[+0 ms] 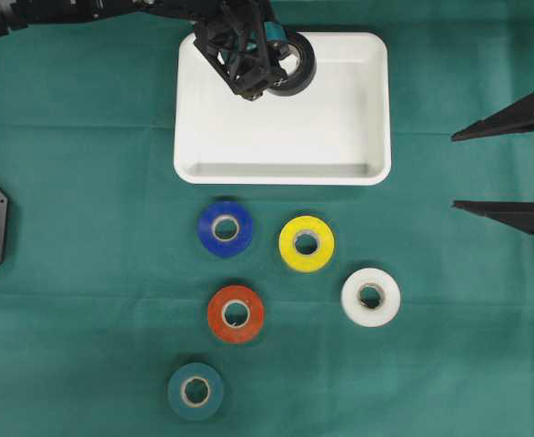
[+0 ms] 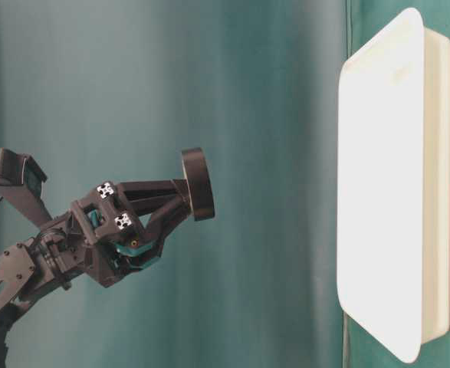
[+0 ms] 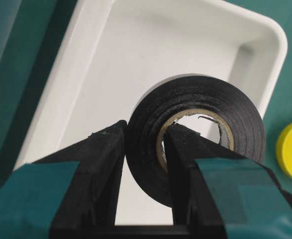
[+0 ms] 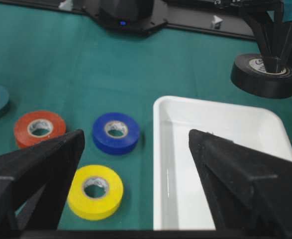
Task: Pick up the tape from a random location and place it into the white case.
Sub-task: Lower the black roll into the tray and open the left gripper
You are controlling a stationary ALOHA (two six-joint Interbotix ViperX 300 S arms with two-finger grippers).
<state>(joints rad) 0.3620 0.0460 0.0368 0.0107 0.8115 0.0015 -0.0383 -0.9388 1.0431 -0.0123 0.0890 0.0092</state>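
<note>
Left end effector [image 1: 268, 71] grips the black tape roll [image 1: 296, 64] above the white case's [image 1: 283, 168] far rim, while the right end effector [image 1: 485, 169] hangs wide apart beside it.

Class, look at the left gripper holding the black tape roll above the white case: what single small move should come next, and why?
Probably lower the roll a little, then open. The left gripper is shut on the black tape roll, one finger through its core, and the roll hangs clear above the white case, near its far rim. Lowering first should keep it from bouncing out.
</note>
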